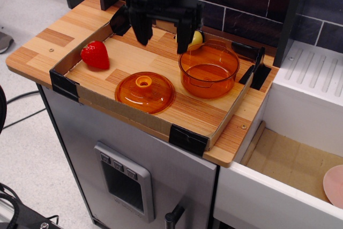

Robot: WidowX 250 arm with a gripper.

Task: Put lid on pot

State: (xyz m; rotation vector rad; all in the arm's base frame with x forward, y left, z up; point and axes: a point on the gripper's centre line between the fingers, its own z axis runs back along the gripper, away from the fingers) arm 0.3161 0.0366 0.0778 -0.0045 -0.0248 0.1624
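We see a light wooden countertop [51,38] carrying a shallow cardboard-walled tray with black taped corners [136,112], its floor the same striped wood. To the right of the counter lies a white sink unit with a ribbed drainboard [316,73].

The black robot gripper [163,33] hangs over the tray's far edge, at about 12 o'clock from the tray's centre, its two fingers spread wide apart with nothing between them. It is above and well apart from the lid, its right fingertip close to the pot's rim.

The round, deep, translucent orange plastic pot [209,71] stands upright at about 2 o'clock in the tray, open-mouthed, near the right wall but with a strip of bare floor between. The round, shallow-domed translucent orange lid with a small centre knob [144,92] lies knob-up at about 6 o'clock, its front edge just beside the near cardboard wall. Lid and pot sit near each other, a narrow gap of bare wood between their rims.

A red plastic strawberry [95,55] rests at 9 o'clock, close to the left wall, well apart from the lid. A small yellow rounded object [196,38] peeks out behind the pot's far rim, partly hidden by the right finger.

The middle of the tray, between strawberry, lid and gripper, is bare wood.
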